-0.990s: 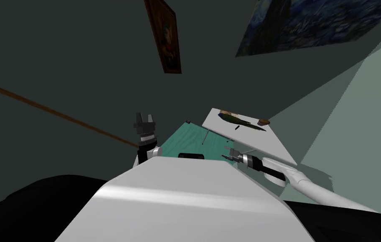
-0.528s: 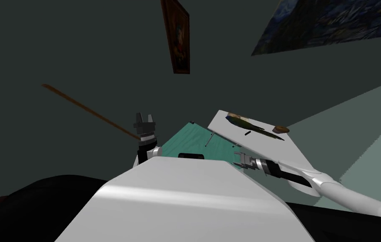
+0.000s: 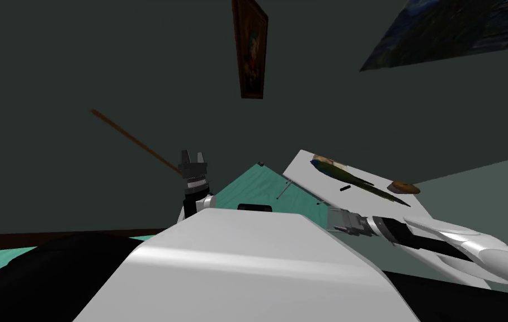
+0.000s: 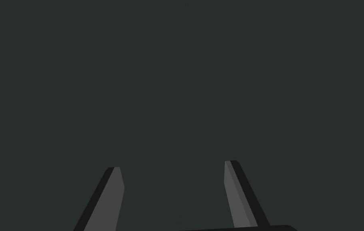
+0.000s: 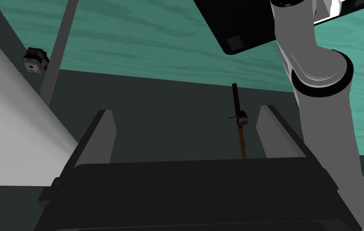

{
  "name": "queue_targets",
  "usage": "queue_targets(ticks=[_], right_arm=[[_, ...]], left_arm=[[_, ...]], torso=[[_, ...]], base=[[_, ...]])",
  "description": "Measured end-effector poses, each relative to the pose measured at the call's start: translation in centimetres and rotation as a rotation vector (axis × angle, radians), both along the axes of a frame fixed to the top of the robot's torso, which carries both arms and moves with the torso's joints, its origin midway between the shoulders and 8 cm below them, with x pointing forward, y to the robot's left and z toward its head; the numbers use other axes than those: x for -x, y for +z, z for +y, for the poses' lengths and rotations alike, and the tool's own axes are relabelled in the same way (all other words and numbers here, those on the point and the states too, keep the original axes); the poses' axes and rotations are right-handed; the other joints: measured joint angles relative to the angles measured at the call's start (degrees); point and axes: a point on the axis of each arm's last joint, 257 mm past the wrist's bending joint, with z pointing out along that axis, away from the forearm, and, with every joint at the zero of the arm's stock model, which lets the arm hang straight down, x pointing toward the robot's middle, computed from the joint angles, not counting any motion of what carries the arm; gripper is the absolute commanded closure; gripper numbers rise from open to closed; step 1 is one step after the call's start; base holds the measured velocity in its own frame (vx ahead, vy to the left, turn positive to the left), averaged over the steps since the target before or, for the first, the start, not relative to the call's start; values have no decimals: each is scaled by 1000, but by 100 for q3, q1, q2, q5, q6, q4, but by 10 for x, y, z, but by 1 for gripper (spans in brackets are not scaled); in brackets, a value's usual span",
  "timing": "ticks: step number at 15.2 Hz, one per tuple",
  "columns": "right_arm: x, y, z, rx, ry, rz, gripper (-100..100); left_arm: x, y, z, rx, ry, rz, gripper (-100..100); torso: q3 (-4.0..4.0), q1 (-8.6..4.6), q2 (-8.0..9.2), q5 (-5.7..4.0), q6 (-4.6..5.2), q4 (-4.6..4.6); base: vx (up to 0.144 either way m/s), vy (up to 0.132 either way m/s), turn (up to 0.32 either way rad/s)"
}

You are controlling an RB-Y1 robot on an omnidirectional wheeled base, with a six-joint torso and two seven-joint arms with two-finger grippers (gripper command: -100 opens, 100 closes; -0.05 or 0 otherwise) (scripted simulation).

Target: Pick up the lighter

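1. The lighter (image 3: 345, 188), a small black stick, lies on the white table (image 3: 359, 198), just beside a long dark green object (image 3: 334, 169) and near a brown round item (image 3: 404, 187).
2. The right gripper (image 3: 334, 219) hovers at the table's near edge, apart from the lighter. Its 2 fingers (image 5: 107, 128) are spread wide and empty.
3. Beyond those fingers a thin brown rod (image 5: 240, 136) stands by the teal floor (image 5: 157, 40).
4. The left gripper (image 3: 193, 155) is raised away from the table, released and empty.

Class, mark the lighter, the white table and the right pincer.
lighter (image 3: 344, 188), head view, middle of body.
white table (image 3: 309, 173), head view, bare top.
right pincer (image 5: 186, 113), right wrist view, midway between fingertips.
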Motion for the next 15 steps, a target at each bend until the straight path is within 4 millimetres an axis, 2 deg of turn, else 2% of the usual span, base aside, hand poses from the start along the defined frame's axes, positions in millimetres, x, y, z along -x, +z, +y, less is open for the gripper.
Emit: queue_targets(ticks=[2, 6, 10, 15], right_arm=[[13, 13, -26, 68, 27, 28, -100], [25, 19, -53, 131, 39, 55, -100], [38, 35, -84, 203, 58, 85, -100], [60, 53, -122, 292, 75, 133, -100]], left_arm=[[0, 0, 0, 0, 0, 0, 0], [0, 0, 0, 0, 0, 0, 0], [0, 0, 0, 0, 0, 0, 0], [0, 0, 0, 0, 0, 0, 0]], torso=[[-11, -7, -18, -2, -2, -4], [4, -8, 8, -4, 2, 2], [-1, -16, -1, -6, 2, 0], [-11, -39, -19, -9, 1, -4]], base=[[104, -45, 159], [61, -40, 121], [84, -64, 127], [119, -116, 173]])
